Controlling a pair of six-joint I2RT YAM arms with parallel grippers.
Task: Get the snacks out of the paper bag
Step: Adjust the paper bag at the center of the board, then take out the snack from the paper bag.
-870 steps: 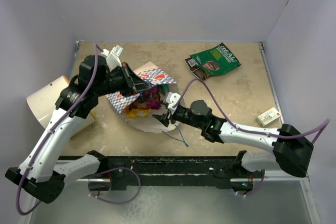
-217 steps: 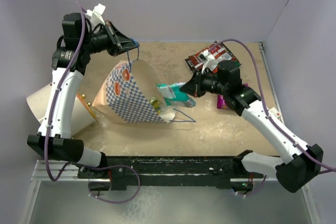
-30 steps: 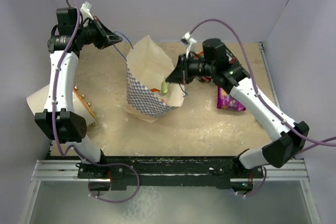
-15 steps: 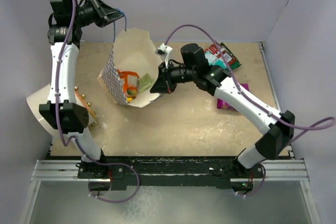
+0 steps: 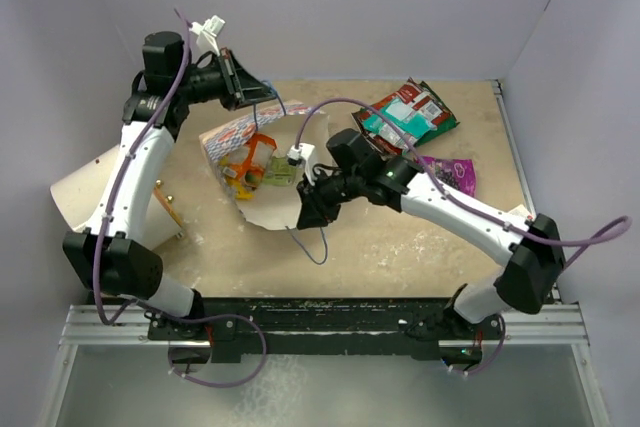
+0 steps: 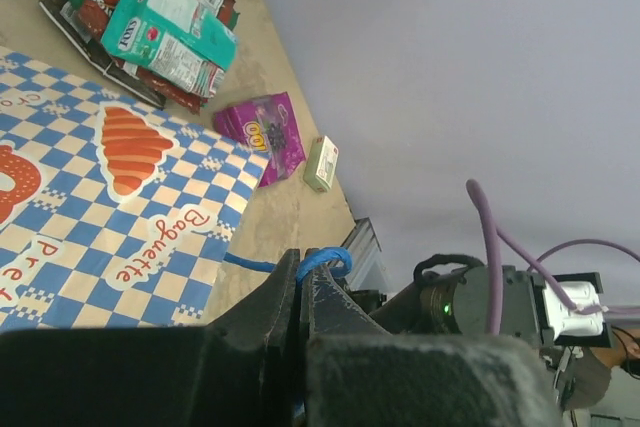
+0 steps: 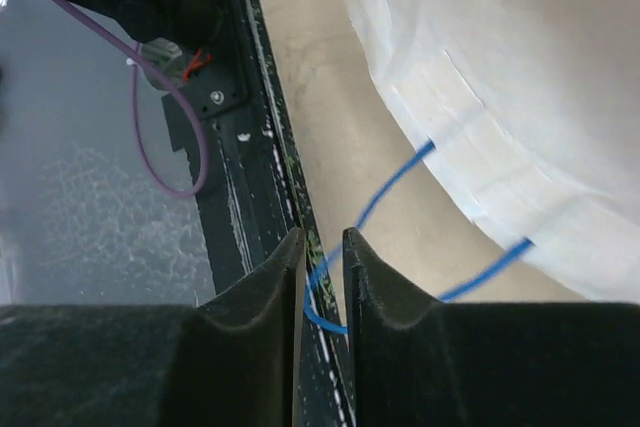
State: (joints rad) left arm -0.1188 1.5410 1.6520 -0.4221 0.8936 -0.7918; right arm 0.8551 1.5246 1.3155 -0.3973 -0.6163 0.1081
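The paper bag (image 5: 262, 209) lies tipped on the table with its mouth facing up and towards me. An orange-red snack packet (image 5: 255, 152) and a green-and-white one (image 5: 281, 175) show inside it. My left gripper (image 5: 258, 95) is shut on the bag's blue cord handle (image 6: 328, 259), above the bag's far rim. The left wrist view shows the jaws (image 6: 300, 262) pinched together on the cord, with the checked bag face (image 6: 100, 197) below. My right gripper (image 5: 303, 215) sits at the bag's near rim. Its jaws (image 7: 322, 239) stand a narrow gap apart, and the other blue handle (image 7: 330, 292) loops past the tips.
Teal, red and green packets (image 5: 405, 117) lie piled at the back right, and a purple packet (image 5: 452, 173) lies near them. A small white-green box (image 5: 521, 211) peeks out by the right arm. A white-and-tan drum (image 5: 85, 192) stands at the left wall.
My left gripper has come down and to the right with the handle. The bag has dropped lower and tipped onto the table. My right gripper has moved nearer, down to the bag's near rim.
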